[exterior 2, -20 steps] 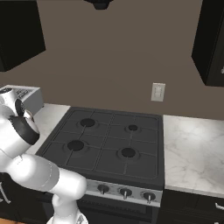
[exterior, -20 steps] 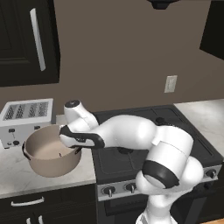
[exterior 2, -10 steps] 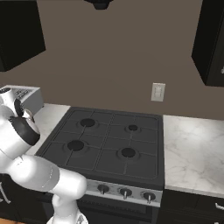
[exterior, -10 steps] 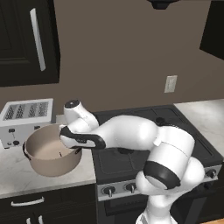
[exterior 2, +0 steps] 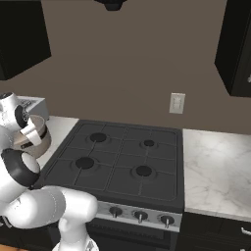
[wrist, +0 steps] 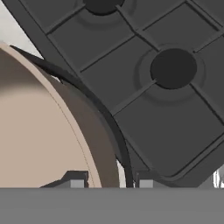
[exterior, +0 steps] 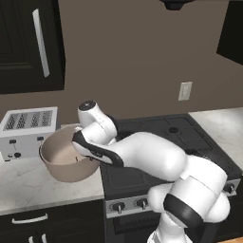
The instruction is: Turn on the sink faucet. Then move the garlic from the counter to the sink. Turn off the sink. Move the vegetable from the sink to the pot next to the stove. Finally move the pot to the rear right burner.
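The gripper straddles the pot rim on its stove side, jaws clenched on it; the left burners lie beyond.

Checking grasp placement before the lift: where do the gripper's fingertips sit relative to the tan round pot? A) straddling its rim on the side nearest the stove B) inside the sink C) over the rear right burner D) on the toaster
A: in the hand view the gripper has one fingertip inside and one outside the tan pot's rim, next to the black stove.
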